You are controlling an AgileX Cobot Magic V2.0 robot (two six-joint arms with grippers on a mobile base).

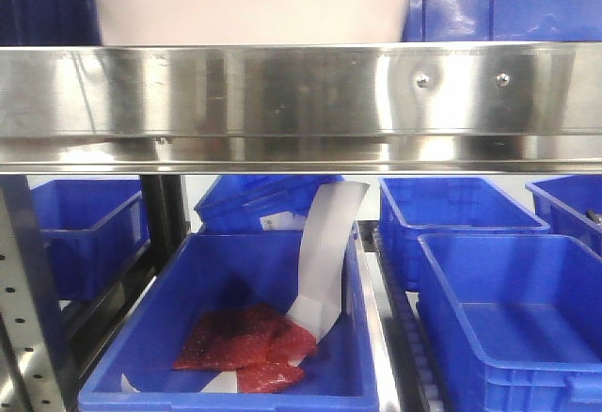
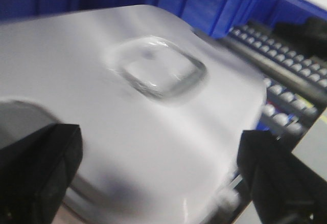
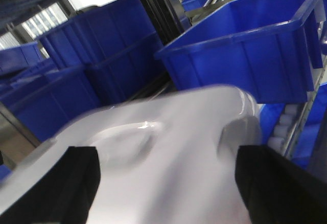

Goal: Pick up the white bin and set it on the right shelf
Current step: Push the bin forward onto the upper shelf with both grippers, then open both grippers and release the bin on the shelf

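Both claws – left gripper (image 2: 158, 178) and right gripper (image 3: 166, 183) – spread wide around the white bin (image 1: 254, 3), so set it flat above the shelf rail (image 1: 301, 92).

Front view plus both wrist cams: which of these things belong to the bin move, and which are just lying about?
In the job:
white bin
steel shelf rail
left gripper, fingers either side of the lid
right gripper, fingers either side of the bin

Just lying about:
blue crates
red packets in the nearest crate
white paper strip
roller track
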